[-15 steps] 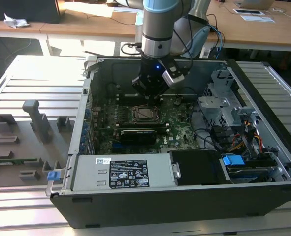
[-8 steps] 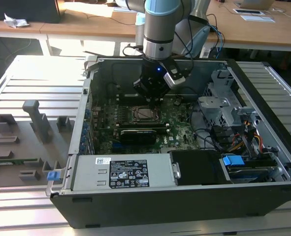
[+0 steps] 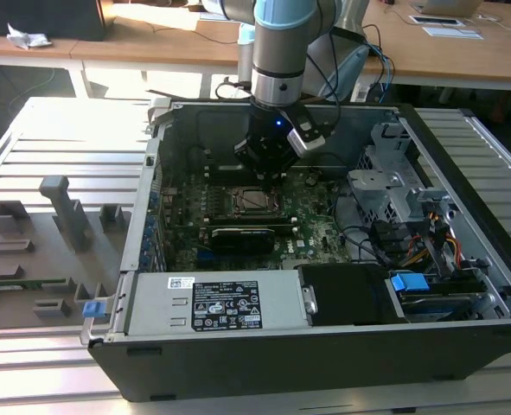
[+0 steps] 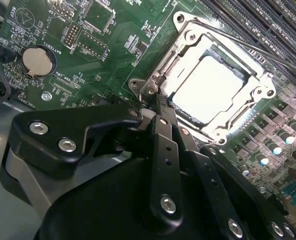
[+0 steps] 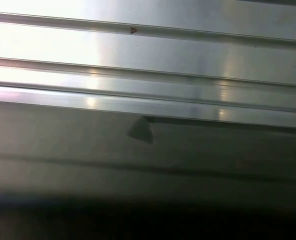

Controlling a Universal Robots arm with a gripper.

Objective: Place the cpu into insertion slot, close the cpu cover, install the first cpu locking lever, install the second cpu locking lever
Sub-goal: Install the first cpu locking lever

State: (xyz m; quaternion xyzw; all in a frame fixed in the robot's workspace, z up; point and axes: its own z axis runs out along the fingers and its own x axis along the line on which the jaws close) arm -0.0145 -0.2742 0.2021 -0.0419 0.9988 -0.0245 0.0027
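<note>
Silver cpu (image 4: 211, 89) sits in the insertion slot (image 3: 253, 201) under the closed cpu cover (image 4: 185, 55), my jaws together at a lever tip by its corner, which could slip off sideways.

- In the exterior view, strong light falls from behind the computer case (image 3: 324, 259), so the wooden desks (image 3: 177, 35) at the back and the slatted table (image 3: 65, 130) look washed out.
- The inside of the case is dimmer, and the arm (image 3: 277, 52) throws a shadow on the motherboard (image 3: 229, 216).
- In the second wrist view, the cpu (image 4: 214, 89) top is burnt to pure white by glare; the gripper (image 4: 160, 107), very near to the lens, is dark and a little soft.
- The first wrist view is blurred: bright metal bands (image 5: 148, 55) shine above and fade to near black.
</note>
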